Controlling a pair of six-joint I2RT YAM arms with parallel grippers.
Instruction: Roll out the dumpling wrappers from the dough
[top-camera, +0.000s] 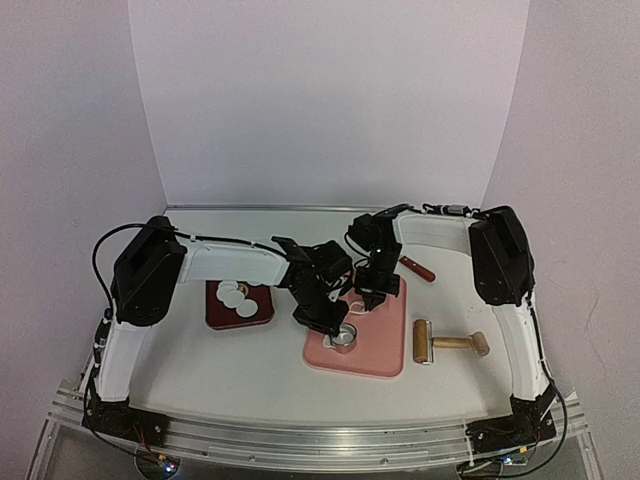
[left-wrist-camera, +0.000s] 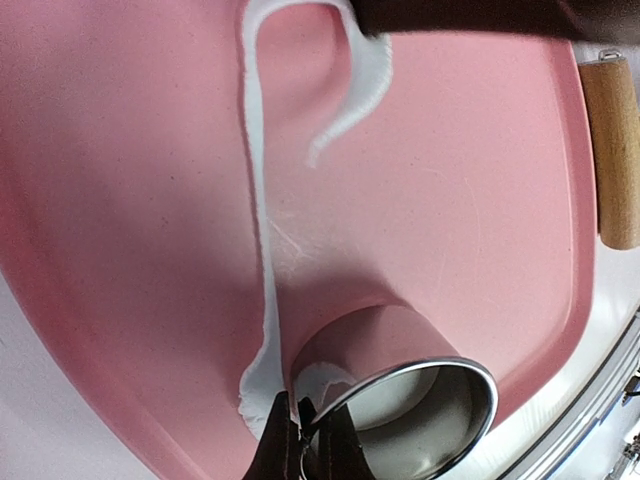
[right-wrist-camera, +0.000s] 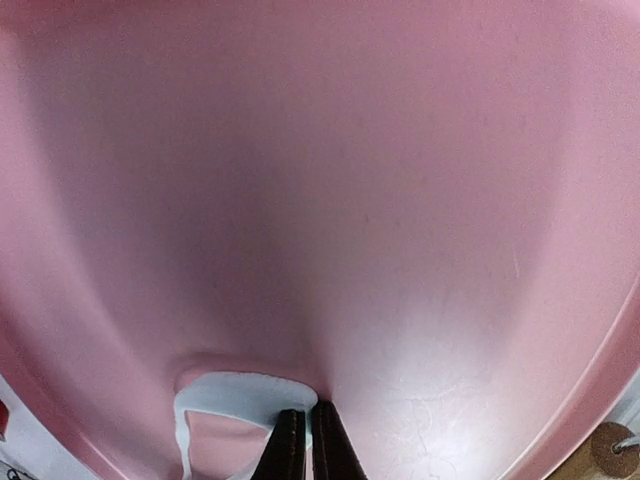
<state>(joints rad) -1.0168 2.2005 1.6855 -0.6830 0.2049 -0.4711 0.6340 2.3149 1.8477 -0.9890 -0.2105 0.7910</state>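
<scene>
Looking near done: thin round white dumpling wrappers on dark red tray left of centre, only ragged white dough scrap on pink mat mid-frame, right gripper pinched shut on it, left gripper clamped on rim of small metal ring cutter.

Layout around the board

On the board, the ring cutter stands at the near left corner. The dough runs from just beside the cutter toward the board's far edge. Left of the board sits a tray with the dumpling wrappers lying overlapped on it. Right of the board lies a rolling pin. Behind the board's far right corner is a small handled tool.
</scene>
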